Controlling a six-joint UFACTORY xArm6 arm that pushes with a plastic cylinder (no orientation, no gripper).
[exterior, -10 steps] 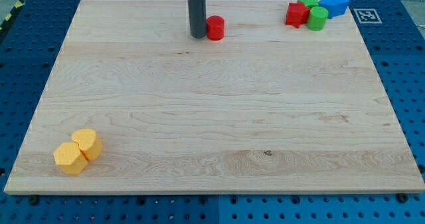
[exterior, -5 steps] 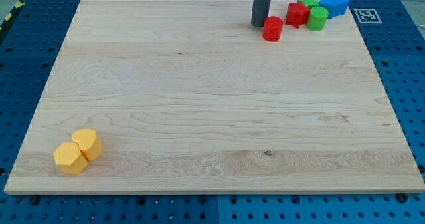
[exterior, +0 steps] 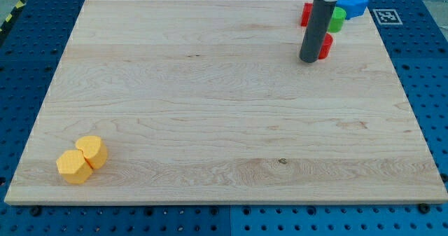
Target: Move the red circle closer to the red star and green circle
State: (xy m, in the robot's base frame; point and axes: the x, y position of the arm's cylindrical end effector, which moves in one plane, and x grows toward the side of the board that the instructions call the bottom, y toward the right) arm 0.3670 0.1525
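My tip touched the small red circle block from the view's left on the wooden surface; its facing was unreadable

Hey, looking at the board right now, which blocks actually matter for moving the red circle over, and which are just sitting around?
Part of the job:
red circle, just right of my tip
red star, mostly hidden behind the rod
green circle, partly hidden

Just lying about:
blue block, top right
two yellow blocks, bottom left, touching
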